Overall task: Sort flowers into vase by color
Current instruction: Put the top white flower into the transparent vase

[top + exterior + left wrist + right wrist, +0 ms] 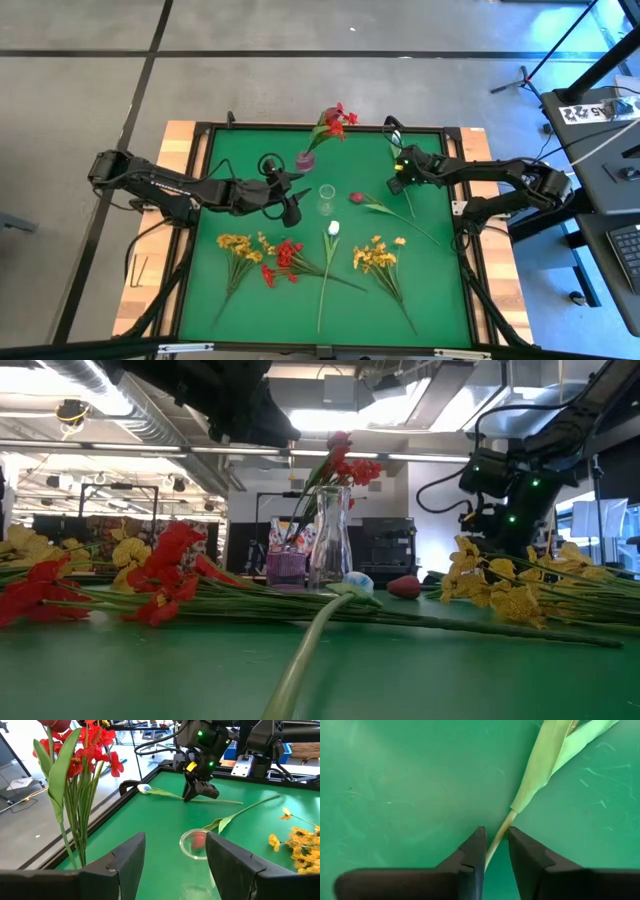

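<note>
A purple vase (305,160) at the table's far side holds red sprays (335,121). A clear glass vase (326,197) stands near the middle. My left gripper (291,207) is open beside it, and the glass (196,844) shows ahead between its fingers. My right gripper (398,172) points down at the far right, closing on a white tulip's stem (540,765). That tulip's head (144,788) lies by the far edge. On the mat lie a dark pink bud (357,198), another white tulip (333,228), two yellow sprays (238,246) (376,256) and a red spray (284,258). My right gripper is closing on the white tulip's pale green stem (499,834) between its two fingers (476,851), just below the leaf's base. It comes from above, pointing down, fingers across the stem. The stem and the flower head lie flat on the mat.
A raised black rim (300,126) frames the green mat. The flowers on the near half lie with their stems pointing at the near edge. Bare mat (230,180) lies in the far left part and along the near edge.
</note>
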Robot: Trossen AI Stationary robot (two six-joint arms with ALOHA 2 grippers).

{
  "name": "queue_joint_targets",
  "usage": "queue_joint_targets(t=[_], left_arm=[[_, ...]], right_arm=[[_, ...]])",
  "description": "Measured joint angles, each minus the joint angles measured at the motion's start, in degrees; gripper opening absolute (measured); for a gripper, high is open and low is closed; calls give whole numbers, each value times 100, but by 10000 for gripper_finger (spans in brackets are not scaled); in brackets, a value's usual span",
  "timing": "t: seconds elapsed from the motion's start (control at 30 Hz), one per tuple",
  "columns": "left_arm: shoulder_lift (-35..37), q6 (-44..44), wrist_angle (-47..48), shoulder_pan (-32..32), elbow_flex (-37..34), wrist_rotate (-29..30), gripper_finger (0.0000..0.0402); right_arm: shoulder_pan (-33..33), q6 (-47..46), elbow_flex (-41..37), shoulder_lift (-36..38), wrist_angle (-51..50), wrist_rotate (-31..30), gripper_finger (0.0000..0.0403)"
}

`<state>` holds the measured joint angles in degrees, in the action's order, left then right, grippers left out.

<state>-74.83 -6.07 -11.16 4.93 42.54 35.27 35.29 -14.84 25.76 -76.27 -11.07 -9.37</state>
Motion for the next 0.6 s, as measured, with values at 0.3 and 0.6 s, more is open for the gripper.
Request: queue_joint_targets(t=[0.3, 0.6], left_arm=[[0, -131, 0, -1, 0, 0, 204], [0, -131, 6, -2, 0, 0, 204]], right_arm=[[-2, 16, 7, 11, -89, 48, 16], [-2, 27, -20, 555, -235, 284, 2]])
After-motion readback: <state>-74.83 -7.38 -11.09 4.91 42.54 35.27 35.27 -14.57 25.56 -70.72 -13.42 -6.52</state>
